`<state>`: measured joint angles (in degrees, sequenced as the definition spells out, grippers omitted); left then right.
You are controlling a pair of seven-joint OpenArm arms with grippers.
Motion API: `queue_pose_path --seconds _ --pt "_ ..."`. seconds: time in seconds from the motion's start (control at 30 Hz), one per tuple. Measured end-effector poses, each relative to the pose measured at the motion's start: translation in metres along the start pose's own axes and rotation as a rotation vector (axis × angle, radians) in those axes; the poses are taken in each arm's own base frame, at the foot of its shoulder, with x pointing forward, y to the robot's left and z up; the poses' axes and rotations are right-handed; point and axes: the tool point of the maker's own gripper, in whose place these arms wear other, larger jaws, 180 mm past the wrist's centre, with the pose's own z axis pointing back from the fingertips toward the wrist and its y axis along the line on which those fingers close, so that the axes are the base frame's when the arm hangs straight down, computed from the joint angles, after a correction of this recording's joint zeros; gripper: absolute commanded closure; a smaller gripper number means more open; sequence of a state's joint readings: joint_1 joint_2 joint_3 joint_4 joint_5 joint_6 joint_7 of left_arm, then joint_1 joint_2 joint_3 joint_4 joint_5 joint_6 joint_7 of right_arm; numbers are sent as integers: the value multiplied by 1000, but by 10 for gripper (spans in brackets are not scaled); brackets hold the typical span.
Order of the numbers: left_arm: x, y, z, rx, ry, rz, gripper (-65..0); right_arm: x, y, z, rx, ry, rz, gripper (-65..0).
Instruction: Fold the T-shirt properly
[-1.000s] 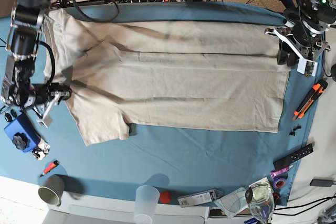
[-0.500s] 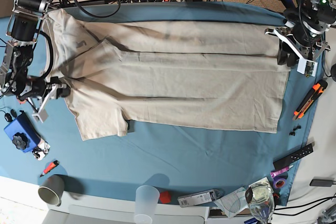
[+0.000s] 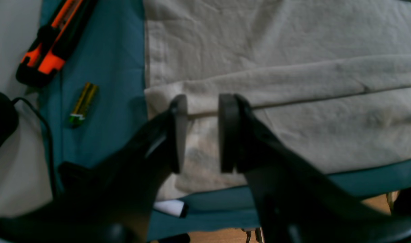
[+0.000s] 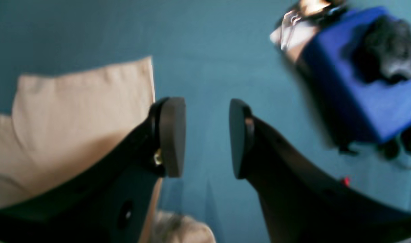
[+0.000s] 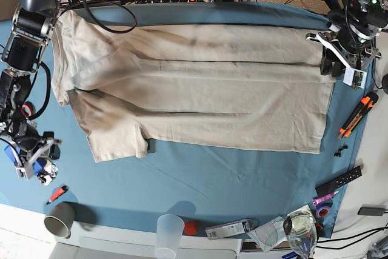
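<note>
Beige T-shirt [image 5: 230, 101]: spread across the blue tablecloth [image 5: 206, 180], between the two grippers, long folded bands along the side nearest the robot base. Partly folded, by my reading; the layers look roughly stacked, not squared.

Right gripper [image 4: 207, 138]: fingers parted, bare tablecloth visible between them, nothing gripped. It stands just outside the shirt's edge, with the blue box [image 4: 357, 71] on its other side. Probable reason: clear of the fabric so the laid edge is not dragged. The short flap [image 5: 118, 137] projects beside this gripper, away from the base; the cloth by it is rumpled.

Left gripper [image 3: 203, 135]: fingers apart, no fabric pinched. It hangs over the shirt's opposite end, above the folded band [image 3: 293, 82]. Presumably parked there ready for that edge; contact with the cloth cannot be confirmed. Orange-and-black cutter [image 3: 52, 42] lies beyond the shirt edge, off this gripper's outer side.

Judgement: folding incomplete. Flap and rumpled end likely need straightening before another fold; a pinch catching only one layer could pull the stack askew.
</note>
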<state>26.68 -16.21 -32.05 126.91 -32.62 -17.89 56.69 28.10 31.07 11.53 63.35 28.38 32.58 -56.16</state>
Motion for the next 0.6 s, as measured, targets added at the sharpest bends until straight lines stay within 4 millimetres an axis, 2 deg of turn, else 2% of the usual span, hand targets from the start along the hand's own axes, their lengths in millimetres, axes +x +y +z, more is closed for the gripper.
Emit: queue_pose_path --seconds 0.1,0.27,0.33,0.5,0.6 --pt "-1 0 0 1 2 0 -170 -4 12 -21 19 1 -32 -219" --pt "-1 0 0 0 2 0 -170 -55 24 -62 37 118 -118 -219" --pt "-1 0 0 0 2 0 -170 -65 30 -73 40 121 -131 -219" --pt "-1 0 0 0 2 0 -170 -64 45 -87 62 89 -147 -219" --pt "-1 0 0 0 2 0 -170 -65 46 -90 47 88 -160 -219"
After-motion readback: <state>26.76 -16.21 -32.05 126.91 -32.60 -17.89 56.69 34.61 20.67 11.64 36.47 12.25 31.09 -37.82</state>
